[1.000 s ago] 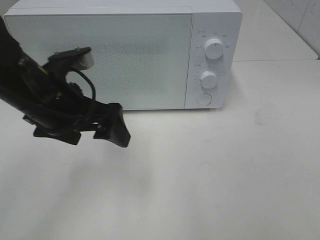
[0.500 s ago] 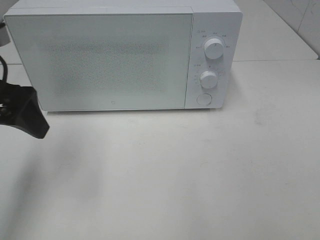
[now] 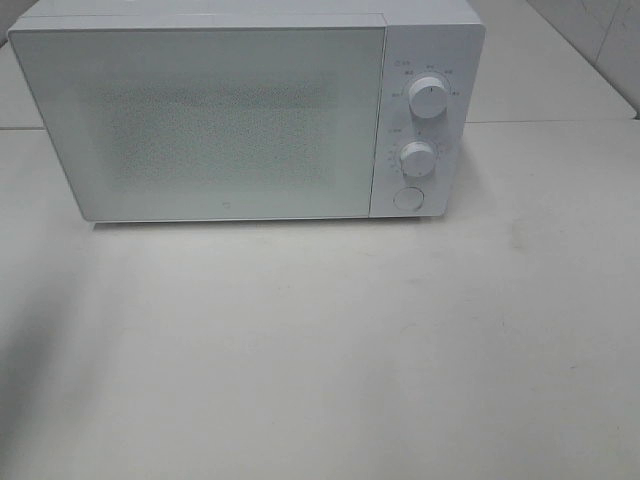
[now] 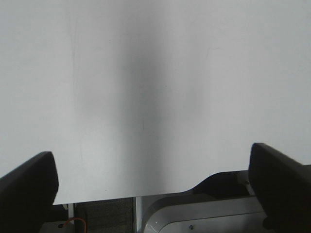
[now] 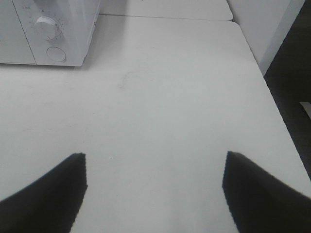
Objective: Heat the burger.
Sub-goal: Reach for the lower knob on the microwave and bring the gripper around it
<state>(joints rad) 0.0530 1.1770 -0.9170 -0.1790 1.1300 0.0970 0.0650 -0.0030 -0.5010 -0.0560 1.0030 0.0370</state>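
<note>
The table (image 3: pixel 350 350) lies bare in front of the microwave (image 3: pixel 230 110), with open room across the whole width of the high view. The microwave's door (image 3: pixel 200 120) is shut flat, its lower edge close above the table top. In the right wrist view the table's side edge (image 5: pixel 274 111) drops to dark floor, well apart from the microwave. In the left wrist view the table's near edge (image 4: pixel 121 196) runs between the fingers.

A second ago the left arm crossed in front of the door. Half a second ago only its tip showed at the left border. Now it has left the high view.

Count: one microwave, two dials (image 3: pixel 428 97), one round button (image 3: pixel 408 198), two tools. The left tool (image 4: pixel 154 177) is spread wide and holds nothing. The right tool (image 5: pixel 155 162) is spread too, also holding nothing. Where the burger is, I cannot tell.
</note>
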